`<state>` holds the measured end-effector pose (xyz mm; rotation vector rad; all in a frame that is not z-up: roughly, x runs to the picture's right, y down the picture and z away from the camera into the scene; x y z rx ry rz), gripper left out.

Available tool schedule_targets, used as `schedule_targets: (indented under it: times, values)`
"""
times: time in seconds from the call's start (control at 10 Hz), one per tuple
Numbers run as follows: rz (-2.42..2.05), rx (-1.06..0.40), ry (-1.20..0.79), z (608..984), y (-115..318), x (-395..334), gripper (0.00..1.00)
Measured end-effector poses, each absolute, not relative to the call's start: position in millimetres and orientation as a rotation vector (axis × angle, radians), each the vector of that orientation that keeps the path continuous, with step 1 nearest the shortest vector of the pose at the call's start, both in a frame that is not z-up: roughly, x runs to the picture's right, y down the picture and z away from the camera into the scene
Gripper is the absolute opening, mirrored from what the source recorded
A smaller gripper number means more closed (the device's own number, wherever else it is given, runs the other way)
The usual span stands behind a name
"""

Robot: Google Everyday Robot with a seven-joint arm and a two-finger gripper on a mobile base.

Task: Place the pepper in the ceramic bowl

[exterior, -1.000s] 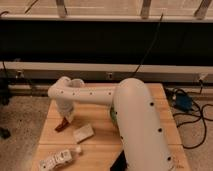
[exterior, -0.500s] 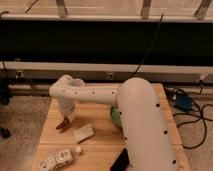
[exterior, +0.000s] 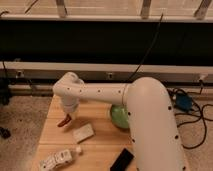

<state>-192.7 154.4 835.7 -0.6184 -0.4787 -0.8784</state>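
Note:
The red pepper (exterior: 64, 121) hangs at the tip of my gripper (exterior: 68, 116), near the left edge of the wooden table (exterior: 100, 145). The gripper is shut on the pepper and points down from the white arm (exterior: 100, 92), which reaches across to the left. The green ceramic bowl (exterior: 118, 118) sits on the table to the right of the gripper; the arm's thick link hides its right part. The pepper is well to the left of the bowl.
A white packet (exterior: 83, 132) lies just right of and in front of the gripper. A plastic bottle (exterior: 60, 158) lies on its side at the front left. A black flat object (exterior: 122, 160) lies at the front edge. Cables (exterior: 192, 112) trail on the floor at the right.
The gripper with the pepper has risen slightly above the table at the left. The arm's big link has shifted a little.

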Motion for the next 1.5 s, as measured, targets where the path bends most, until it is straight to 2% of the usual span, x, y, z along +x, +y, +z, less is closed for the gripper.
schedule_targets:
  times: [0.6,1.5]
  values:
    - [-0.819,-0.595,-0.489,826.8,124.0,-136.3,0.0]
    - [-0.735,-0.563,-0.492,809.8,102.6,-68.9,0.0]
